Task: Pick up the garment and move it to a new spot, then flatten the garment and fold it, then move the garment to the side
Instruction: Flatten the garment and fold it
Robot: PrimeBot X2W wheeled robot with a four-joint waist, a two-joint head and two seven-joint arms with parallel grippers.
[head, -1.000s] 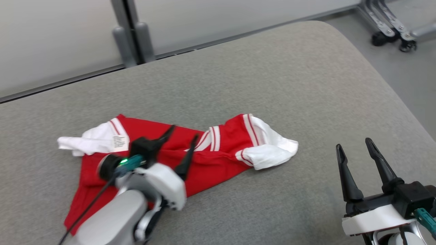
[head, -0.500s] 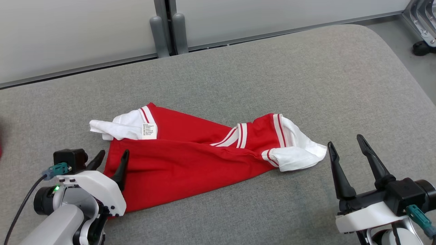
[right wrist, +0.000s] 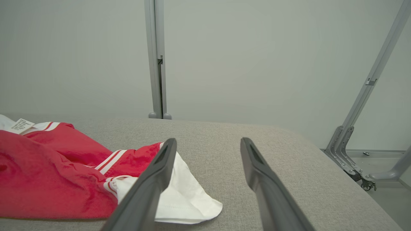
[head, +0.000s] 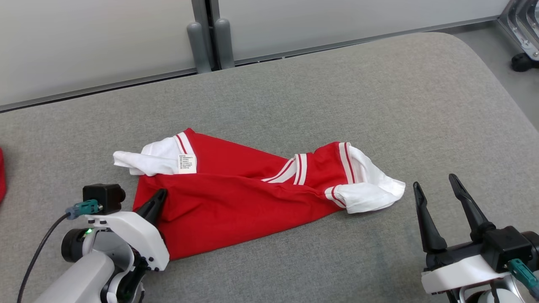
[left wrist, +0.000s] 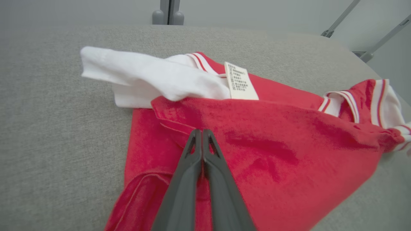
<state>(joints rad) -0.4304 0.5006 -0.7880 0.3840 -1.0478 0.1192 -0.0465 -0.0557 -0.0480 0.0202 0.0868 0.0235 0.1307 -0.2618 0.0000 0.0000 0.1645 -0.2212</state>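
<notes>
Two jaw sets logged: left gripper (head: 159,198) closed tight on red-and-white shirt (head: 236,202) left edge; right gripper (head: 435,182) spread wide, lower right, over bare grey padding (head: 337,97).

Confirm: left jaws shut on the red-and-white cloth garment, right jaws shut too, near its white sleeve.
Wrong on the right gripper: the right wrist view shows its jaws wide open near the white sleeve. The left gripper is shut on the red-and-white cloth garment.
</notes>
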